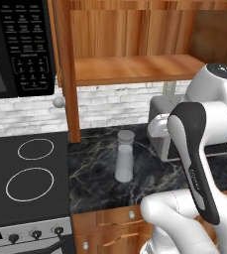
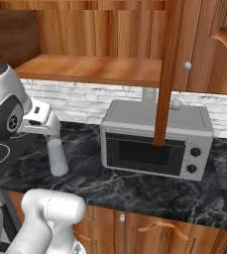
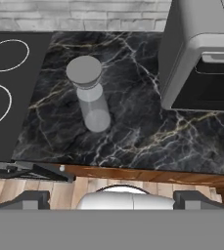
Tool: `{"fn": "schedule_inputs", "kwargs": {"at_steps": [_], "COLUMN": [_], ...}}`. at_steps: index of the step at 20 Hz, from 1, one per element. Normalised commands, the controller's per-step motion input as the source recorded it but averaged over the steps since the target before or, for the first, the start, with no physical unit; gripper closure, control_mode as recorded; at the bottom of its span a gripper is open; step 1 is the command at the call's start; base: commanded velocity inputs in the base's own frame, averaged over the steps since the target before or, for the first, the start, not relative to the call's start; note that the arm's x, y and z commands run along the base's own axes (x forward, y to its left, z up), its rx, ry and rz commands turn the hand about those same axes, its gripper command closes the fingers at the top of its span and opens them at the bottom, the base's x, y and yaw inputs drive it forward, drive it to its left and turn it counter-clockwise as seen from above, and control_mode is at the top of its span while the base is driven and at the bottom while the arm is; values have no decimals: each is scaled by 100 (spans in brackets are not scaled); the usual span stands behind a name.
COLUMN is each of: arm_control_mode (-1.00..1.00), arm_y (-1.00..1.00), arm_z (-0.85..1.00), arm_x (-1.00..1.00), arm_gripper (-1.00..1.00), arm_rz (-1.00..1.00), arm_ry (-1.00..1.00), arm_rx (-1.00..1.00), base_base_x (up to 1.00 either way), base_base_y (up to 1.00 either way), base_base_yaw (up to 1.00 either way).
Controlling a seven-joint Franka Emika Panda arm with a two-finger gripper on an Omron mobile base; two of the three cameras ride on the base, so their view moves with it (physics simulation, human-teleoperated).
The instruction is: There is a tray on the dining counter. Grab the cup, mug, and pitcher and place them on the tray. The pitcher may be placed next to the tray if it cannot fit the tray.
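Where black veined marble counter point(image 1: 92, 173) runs between a stovetop point(image 1: 26, 178) and a grey toaster oven point(image 2: 157, 139), under a wood shelf point(image 1: 135, 68) and before a pale brick wall point(image 2: 80, 101), one pitcher point(image 1: 124, 158) stands upright, lid topmost, long axis vertical, free of both neighbours. One microwave point(image 1: 18, 47) hangs above the stove, which shows two burner rings. Gripper point(image 3: 111, 200) poised above the counter's front edge, jaws spread fully, empty.

The black marble counter point(image 1: 95, 173) with pale veins carries a grey lidded pitcher point(image 1: 124, 157), upright near the middle, and a grey toaster oven point(image 2: 157, 139) to its right by the brick wall. A black cooktop point(image 1: 26, 178) adjoins the counter's left edge.
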Motion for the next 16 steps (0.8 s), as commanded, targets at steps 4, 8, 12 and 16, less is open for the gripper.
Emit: {"fn": "schedule_inputs", "kwargs": {"at_steps": [4, 8, 12, 16], "arm_control_mode": [-100, -100, -100, -100], "arm_y": [6, 26, 22, 7], "arm_z": [-26, -50, -38, -25], "arm_x": [2, 8, 18, 19], "arm_gripper": [-100, -100, -100, -100], "arm_rz": [0, 4, 10, 11], "arm_ry": [3, 5, 4, 1], "arm_rx": [0, 0, 0, 0], "base_base_x": [5, 0, 0, 0], "base_base_y": [4, 0, 0, 0], "base_base_yaw": [0, 0, 0, 0]}}
